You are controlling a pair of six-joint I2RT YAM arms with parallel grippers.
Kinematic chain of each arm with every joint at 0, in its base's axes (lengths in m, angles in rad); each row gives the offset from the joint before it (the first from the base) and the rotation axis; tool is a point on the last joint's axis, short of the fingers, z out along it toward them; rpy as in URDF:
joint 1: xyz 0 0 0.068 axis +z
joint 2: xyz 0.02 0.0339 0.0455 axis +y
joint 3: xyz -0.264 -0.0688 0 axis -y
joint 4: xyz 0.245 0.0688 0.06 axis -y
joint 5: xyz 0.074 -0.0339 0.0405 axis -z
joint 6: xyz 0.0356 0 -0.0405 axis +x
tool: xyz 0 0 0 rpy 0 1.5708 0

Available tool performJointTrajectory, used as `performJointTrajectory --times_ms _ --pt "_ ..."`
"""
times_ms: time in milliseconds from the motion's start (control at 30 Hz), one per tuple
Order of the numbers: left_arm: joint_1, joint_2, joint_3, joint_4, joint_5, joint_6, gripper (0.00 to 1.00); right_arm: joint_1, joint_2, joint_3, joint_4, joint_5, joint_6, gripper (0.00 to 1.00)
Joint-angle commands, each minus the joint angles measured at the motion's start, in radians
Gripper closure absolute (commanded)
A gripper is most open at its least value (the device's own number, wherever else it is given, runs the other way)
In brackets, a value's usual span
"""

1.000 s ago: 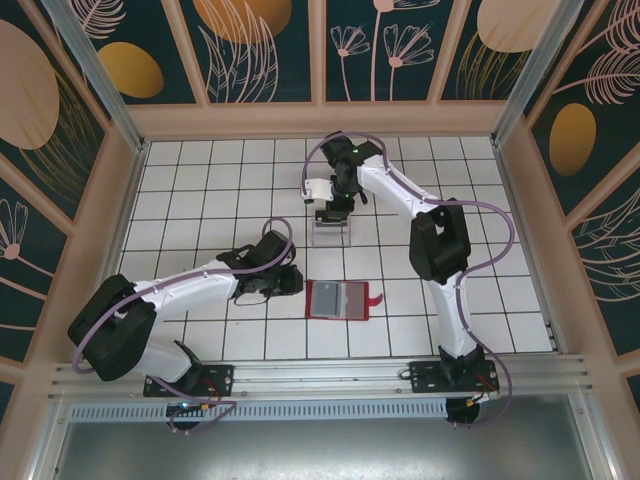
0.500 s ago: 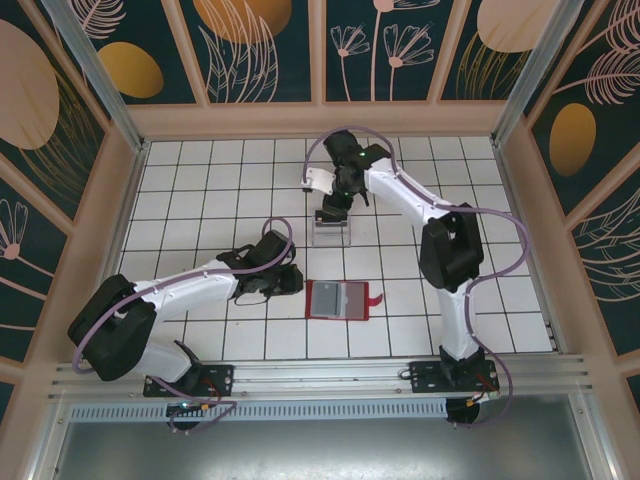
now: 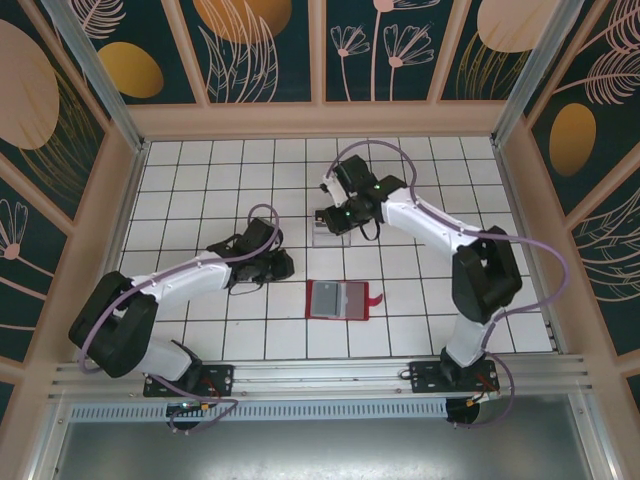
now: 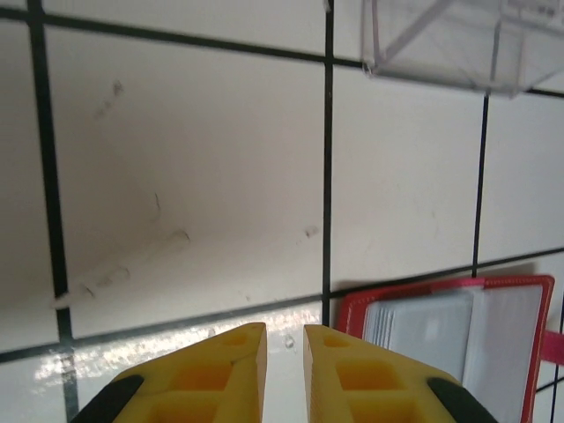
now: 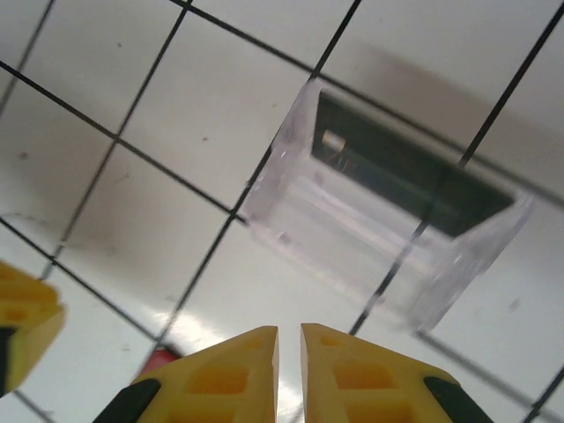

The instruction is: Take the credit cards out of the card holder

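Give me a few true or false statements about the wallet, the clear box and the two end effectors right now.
The wallet lies open. True.
The left end effector grips the wallet. False: it is partly open and empty, away from the wallet.
A dark card lies in the clear box. True.
The wallet is empty. False: pale cards sit in one pocket.
The right end effector holds a card. False: its jaws hold nothing.

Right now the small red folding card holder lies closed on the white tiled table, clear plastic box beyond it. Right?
Not closed: the top external view shows the small red folding card holder lying open, grey lining up, on the white tiled table, clear plastic box beyond it.
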Motion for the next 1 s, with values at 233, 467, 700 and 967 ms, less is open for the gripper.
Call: performJointTrajectory --times_ms 233,467,700,967 --pt "0.047 0.097 0.132 -0.007 0.021 0.082 0.80 0.151 -0.192 -0.186 0.035 0.056 0.413 0.84" --pt "0.092 0.116 0.176 -0.035 0.017 0.117 0.80 0.236 -0.222 -0.272 0.057 0.055 0.568 0.83" --pt "0.185 0.081 0.147 -0.051 0.023 0.148 0.80 0.302 -0.201 -0.357 0.114 0.035 0.655 0.82" --pt "0.268 0.039 0.113 -0.060 0.053 0.175 0.80 0.322 -0.109 -0.359 0.181 -0.021 0.664 0.81"
